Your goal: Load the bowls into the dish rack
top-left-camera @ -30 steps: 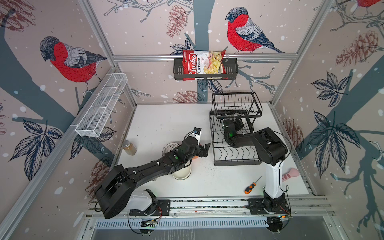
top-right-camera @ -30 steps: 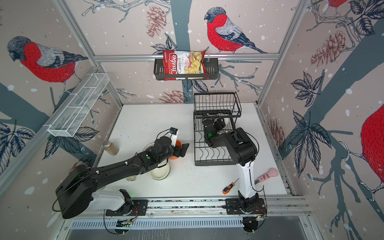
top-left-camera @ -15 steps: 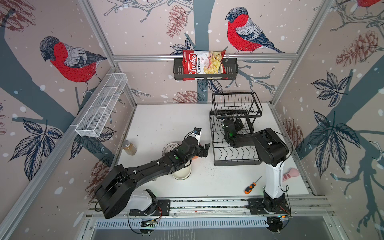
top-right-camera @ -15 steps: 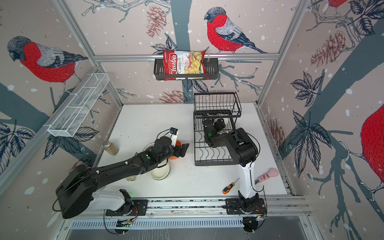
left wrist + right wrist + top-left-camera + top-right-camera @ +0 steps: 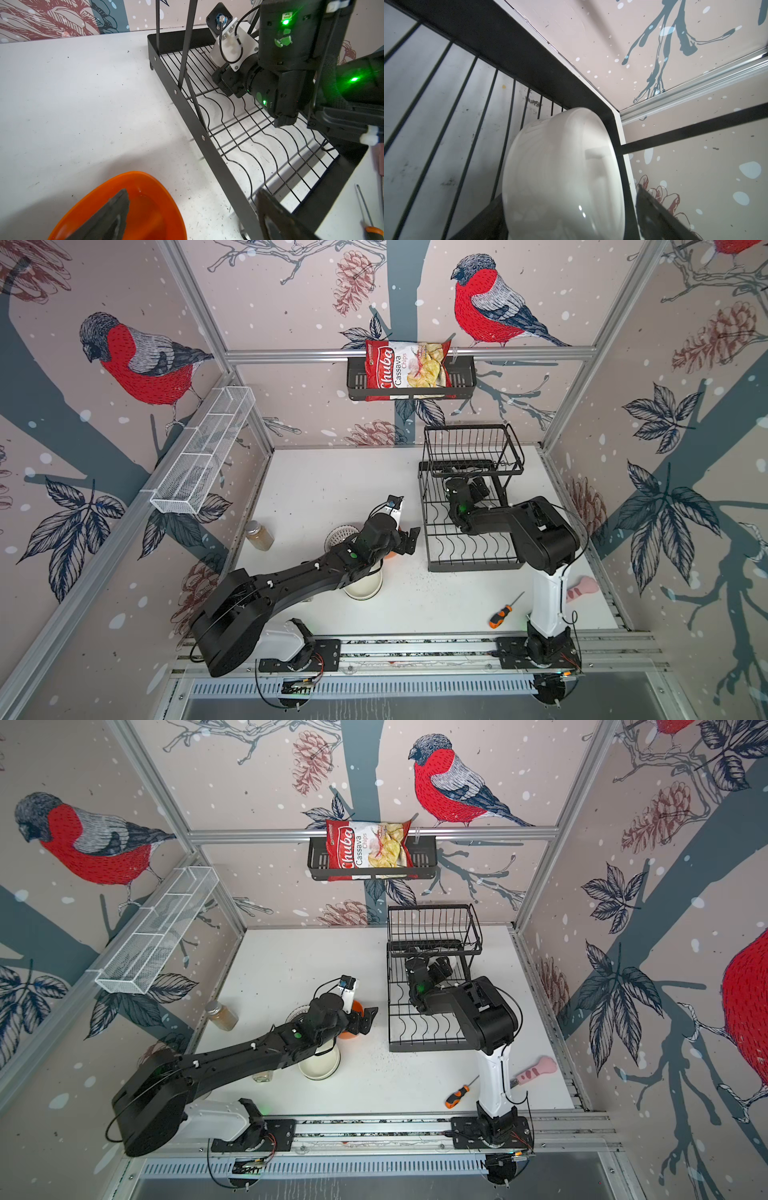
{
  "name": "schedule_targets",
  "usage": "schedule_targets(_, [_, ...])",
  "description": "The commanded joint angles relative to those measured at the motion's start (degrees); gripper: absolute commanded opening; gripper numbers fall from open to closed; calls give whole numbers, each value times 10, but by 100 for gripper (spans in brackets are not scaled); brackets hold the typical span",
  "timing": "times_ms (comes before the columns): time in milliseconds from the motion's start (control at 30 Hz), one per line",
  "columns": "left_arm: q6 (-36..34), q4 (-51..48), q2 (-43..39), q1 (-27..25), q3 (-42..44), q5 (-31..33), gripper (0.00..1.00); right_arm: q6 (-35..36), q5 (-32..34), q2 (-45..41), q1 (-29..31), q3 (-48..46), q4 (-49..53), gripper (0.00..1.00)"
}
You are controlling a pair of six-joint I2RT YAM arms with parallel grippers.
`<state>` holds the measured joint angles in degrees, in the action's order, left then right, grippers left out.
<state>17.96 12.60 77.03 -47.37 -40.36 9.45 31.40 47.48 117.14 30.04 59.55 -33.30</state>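
Left hand (image 5: 406,540), arm stretched low, was spread, one finger (image 5: 116,214) over the orange bowl (image 5: 149,199) beside the rack (image 5: 207,145). Right hand (image 5: 478,489), under the upper basket (image 5: 469,448), was spread around a tipped white bowl (image 5: 560,176).

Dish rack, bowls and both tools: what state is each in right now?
Black two-tier wire dish rack, one bowl seen inside.
White ceramic bowl, tipped on its side in the rack.
Orange bowl, upright on white table, not yet loaded.
Left tool, open.
Right tool, open at white bowl.

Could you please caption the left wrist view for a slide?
Open left gripper above the orange bowl; right arm inside the dish rack.
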Motion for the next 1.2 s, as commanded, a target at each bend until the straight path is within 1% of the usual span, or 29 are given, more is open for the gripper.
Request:
schedule_targets(0, [-5, -6, 1, 1, -1, 7, 94, -23, -21, -5, 5, 3, 10, 92])
schedule_targets(367, [-5, -3, 7, 1, -2, 6, 94, -72, -10, -17, 6, 4, -1, 94])
schedule_targets(600, [-6, -10, 10, 1, -6, 7, 94, -106, -13, -11, 7, 13, 10, 94])
schedule_targets(833, [-5, -12, 10, 1, -7, 9, 94, -114, -10, -9, 9, 14, 11, 94])
schedule_targets(967, [-5, -13, 10, 1, -6, 9, 94, -116, 8, -13, 9, 10, 0, 94])
schedule_targets(1067, [-5, -13, 11, 1, -6, 9, 94, -109, 35, -8, 9, 10, -11, 94])
schedule_targets(1167, [-3, -14, 10, 2, -6, 9, 94, -108, 34, -10, 10, 7, -12, 94])
